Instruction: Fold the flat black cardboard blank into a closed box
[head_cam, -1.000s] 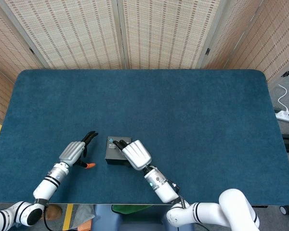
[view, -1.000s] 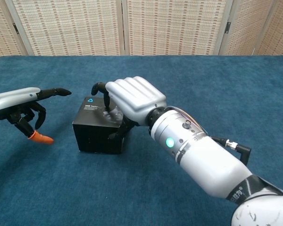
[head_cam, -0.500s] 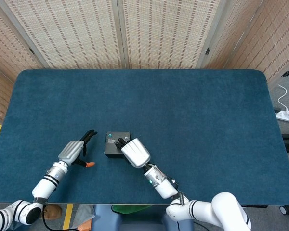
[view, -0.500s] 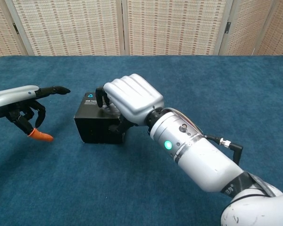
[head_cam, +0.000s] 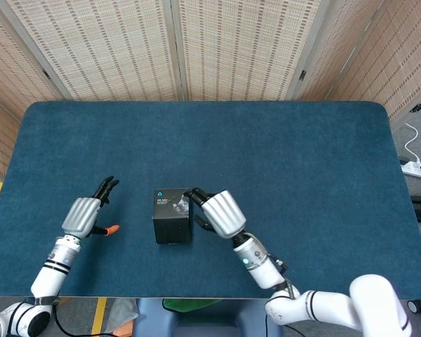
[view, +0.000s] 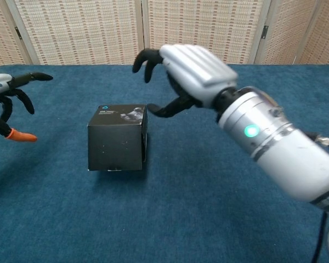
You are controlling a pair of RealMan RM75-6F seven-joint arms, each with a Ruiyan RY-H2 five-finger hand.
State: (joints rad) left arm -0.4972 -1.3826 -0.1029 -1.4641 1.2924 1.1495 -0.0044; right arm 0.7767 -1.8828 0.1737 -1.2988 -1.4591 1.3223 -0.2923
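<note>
The black cardboard box (head_cam: 172,215) (view: 118,137) is closed and tipped, its front edge off the blue table, a small logo and white print on its top. My right hand (head_cam: 216,211) (view: 189,69) hovers just right of and above it, fingers curled apart, touching nothing. Well to the left of the box my left hand (head_cam: 84,215) (view: 8,97) is held off the table with fingers spread and an orange-tipped thumb; nothing is in it.
Blue cloth covers the table (head_cam: 281,154), whose front edge runs close below both arms. Woven folding screens (head_cam: 175,49) stand behind the far edge. A power strip (head_cam: 417,168) lies on the floor at the right.
My right hand has let go of the box top and lifted up and to the right. My left hand has drawn away to the left. The box is now free and tipped.
</note>
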